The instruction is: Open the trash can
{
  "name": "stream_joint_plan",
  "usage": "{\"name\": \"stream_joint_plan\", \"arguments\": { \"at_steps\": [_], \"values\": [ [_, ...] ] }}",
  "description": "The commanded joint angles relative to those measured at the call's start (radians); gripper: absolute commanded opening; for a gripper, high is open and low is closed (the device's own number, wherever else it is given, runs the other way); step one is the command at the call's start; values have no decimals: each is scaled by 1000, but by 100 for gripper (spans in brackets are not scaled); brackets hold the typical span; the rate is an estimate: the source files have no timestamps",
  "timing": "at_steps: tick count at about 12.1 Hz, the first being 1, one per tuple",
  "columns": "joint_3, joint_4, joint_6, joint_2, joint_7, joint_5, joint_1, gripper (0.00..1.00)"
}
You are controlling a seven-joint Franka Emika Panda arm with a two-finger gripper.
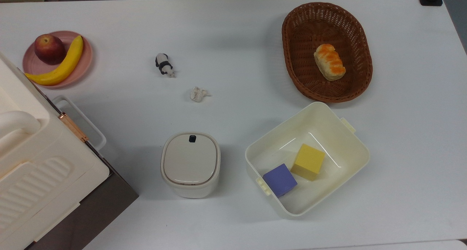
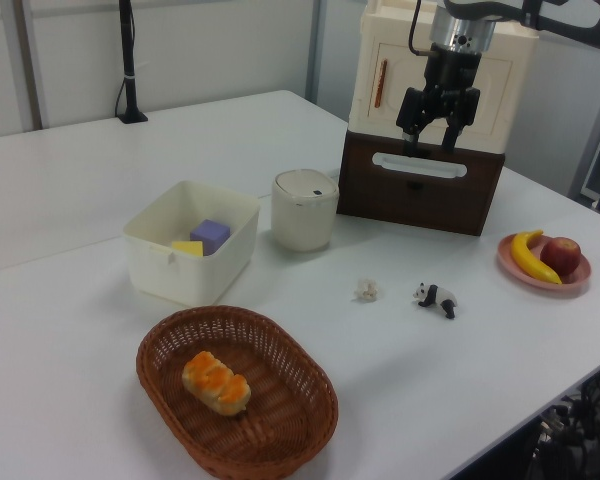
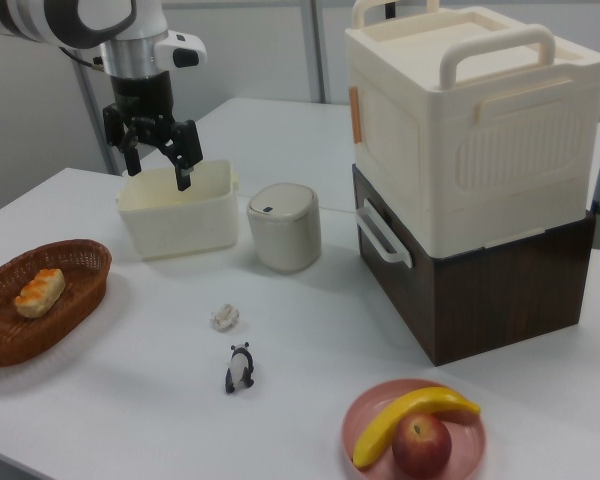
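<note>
- We are carrying our gripper high above the table, with both fingers spread apart and nothing between them.
- We are looking for the trash can, which is standing upright on the table with its flat lid lying closed; in the top view it is sitting between the big ribbed box on the top view's left and the open tub on the top view's right.
- We are judging that the task is only at the approach step: the gripper is hanging well apart from the can, and nothing is touching the lid yet.
- We are noting the small dark button at the lid's rim, on the edge facing the crumpled paper and the toy panda.
- We are thinking the next move calls for bringing the gripper over the can and lowering it onto that button, probably with one fingertip pressing straight down.
- We are expecting the tub and the ribbed box to be leaving enough room for a vertical descent.
</note>
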Motion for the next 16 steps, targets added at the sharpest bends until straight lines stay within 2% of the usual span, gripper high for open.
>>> {"name": "stream_joint_plan", "arguments": {
  "at_steps": [1,5,6,7,8,9,13,16],
  "values": [
    [-9,9,4,-1,-19,29,6,100],
    [-5,7,2,1,-25,20,7,100],
    [-3,5,4,1,-30,14,7,75],
    [-3,5,8,4,-27,18,7,36],
    [-3,5,22,4,-18,27,6,16],
    [-3,1,46,4,-19,27,7,1],
    [0,-10,143,11,-19,26,10,0],
    [14,-5,288,73,-15,29,13,0]
  ]
}}
